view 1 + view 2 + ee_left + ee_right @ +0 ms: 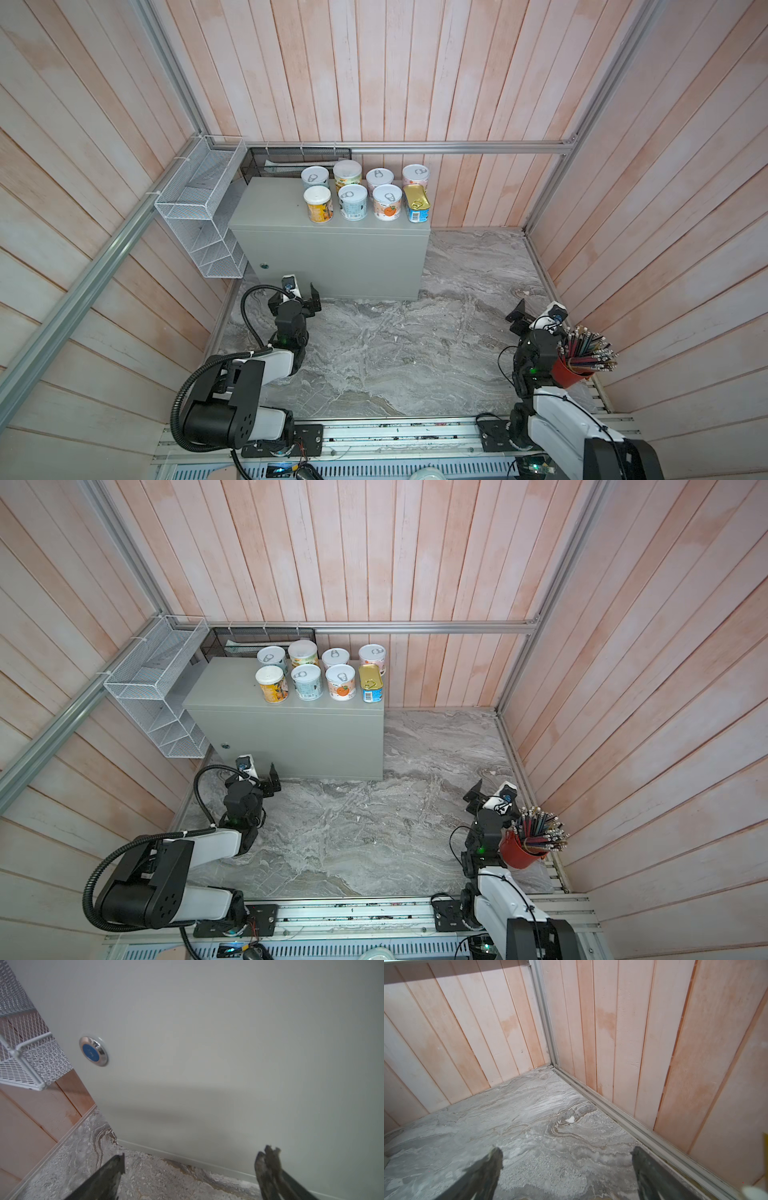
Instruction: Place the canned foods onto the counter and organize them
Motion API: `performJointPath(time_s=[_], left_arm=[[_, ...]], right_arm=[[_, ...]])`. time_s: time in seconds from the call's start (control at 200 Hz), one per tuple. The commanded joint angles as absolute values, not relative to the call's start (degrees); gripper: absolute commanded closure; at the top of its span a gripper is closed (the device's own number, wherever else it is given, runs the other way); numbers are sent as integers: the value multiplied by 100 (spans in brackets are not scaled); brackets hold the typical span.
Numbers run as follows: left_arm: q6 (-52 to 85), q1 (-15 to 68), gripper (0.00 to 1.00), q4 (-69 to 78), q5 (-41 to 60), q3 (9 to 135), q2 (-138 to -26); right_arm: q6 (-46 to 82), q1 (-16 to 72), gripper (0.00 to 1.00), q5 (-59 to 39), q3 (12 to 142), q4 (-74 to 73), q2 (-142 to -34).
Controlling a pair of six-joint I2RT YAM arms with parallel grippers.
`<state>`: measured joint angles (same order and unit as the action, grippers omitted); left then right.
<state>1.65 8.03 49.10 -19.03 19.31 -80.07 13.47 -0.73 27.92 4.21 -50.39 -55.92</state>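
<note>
Several canned foods stand in two rows on the right half of the counter [270,203] [220,683], a large grey metal box, in both top views. The front row ends on the right with a rectangular gold-topped blue tin [417,203] [370,682]; an orange-labelled can [318,203] starts it on the left. My left gripper [301,293] [262,774] [193,1157] hovers low before the counter's front wall [228,1053], open and empty. Over bare marble near the right wall, my right gripper [532,315] [487,793] [566,1153] is open and empty too.
A white wire basket [199,208] [31,1059] hangs on the left wall beside the counter, and a black mesh tray [291,160] sits behind it. A red cup of pencils [575,365] [525,848] stands by the right arm. Grey-veined marble floor [395,340] lies between the arms.
</note>
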Motion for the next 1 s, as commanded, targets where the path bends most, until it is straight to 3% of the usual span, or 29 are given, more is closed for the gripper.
performJointPath(time_s=[0.0, 0.24, 0.41, 0.495, 0.77, 0.88, 0.995], left_arm=[[99, 751, 0, 4899, -1771, 1995, -8049], [-9, 653, 0, 5082, -1638, 1965, -8093], [-180, 642, 0, 5162, -1573, 2052, -8274], [-306, 598, 0, 6301, -1622, 1804, -8744], [-78, 328, 0, 5646, -1026, 2005, -8646], [-53, 297, 0, 5603, -976, 2022, -8648], [-39, 282, 0, 5567, -958, 2048, -8656]], right_arm=[[1343, -183, 2, 2720, 739, -5637, -6372], [1495, -447, 2, 2448, 1170, -6390, -7922], [1296, -425, 2, 2107, 1248, -6241, -7909], [1212, -431, 2, 1938, 1187, -6403, -7919], [359, 54, 2, 1542, 1358, -6801, -8524], [346, 83, 2, 1731, 1085, -7969, -8978], [399, 78, 2, 1684, 1266, -7177, -8729]])
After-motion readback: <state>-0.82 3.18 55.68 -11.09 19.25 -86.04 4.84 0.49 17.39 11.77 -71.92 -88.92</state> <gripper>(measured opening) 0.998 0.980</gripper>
